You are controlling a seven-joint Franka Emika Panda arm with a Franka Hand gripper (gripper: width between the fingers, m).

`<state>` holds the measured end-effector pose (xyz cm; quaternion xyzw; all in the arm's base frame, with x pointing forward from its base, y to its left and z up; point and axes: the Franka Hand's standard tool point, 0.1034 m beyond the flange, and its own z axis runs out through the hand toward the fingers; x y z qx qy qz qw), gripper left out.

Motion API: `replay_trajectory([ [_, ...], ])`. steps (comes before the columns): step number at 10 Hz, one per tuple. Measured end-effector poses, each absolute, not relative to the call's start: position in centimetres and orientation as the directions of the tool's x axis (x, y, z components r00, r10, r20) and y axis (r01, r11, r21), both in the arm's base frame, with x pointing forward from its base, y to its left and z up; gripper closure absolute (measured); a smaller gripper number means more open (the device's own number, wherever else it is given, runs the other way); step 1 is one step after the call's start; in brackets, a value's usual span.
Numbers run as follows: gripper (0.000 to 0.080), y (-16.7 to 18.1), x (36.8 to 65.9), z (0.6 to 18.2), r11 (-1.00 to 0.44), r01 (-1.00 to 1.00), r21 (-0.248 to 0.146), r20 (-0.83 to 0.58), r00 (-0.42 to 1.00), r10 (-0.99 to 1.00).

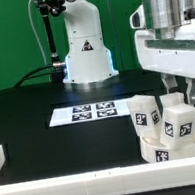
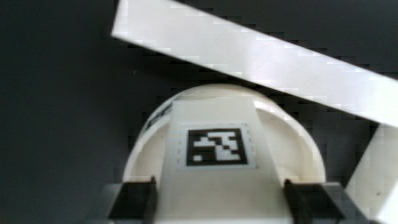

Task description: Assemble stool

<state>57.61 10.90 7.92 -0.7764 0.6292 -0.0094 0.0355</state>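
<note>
End effector (image 1: 174,92): pinching a leg (image 2: 222,150), low at the exterior view's right
Stool (image 1: 168,125): tagged legs up on the seat, by the front rail
Progress: looks partway, this leg not yet released

Fingers (image 1: 175,91) over 3 tagged legs (image 1: 162,124) beside marker board (image 1: 84,113).
</note>
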Motion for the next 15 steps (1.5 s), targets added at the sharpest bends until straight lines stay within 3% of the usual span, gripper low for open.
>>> replay_trajectory([
  [2, 0.0459, 11.4, 57.6, 7.9, -0.029, -0.997, -0.068, -0.068, 0.033, -0.997],
  [4, 0.0459, 11.7, 57.6, 7.9, 0.215, -0.976, -0.042, -0.112, -0.209, -0.971],
  [9, 0.0459, 11.8, 57.6, 7.8, 0.413, -0.911, 0.003, -0.131, -0.410, -0.903],
  [10, 0.0377, 11.9, 57.5, 7.8, 0.383, -0.924, 0.000, -0.131, -0.379, -0.916],
  [11, 0.0215, 11.9, 57.5, 7.8, 0.373, -0.928, 0.000, -0.131, -0.370, -0.920],
  [12, 0.0215, 11.9, 57.3, 8.3, 0.278, -0.960, 0.012, -0.133, -0.277, -0.952],
  [13, 0.0159, 11.9, 57.3, 9.1, 0.263, -0.964, 0.024, -0.139, -0.264, -0.954],
  [15, 0.0152, 11.9, 57.5, 9.4, 0.114, -0.993, -0.004, -0.143, -0.113, -0.983],
])
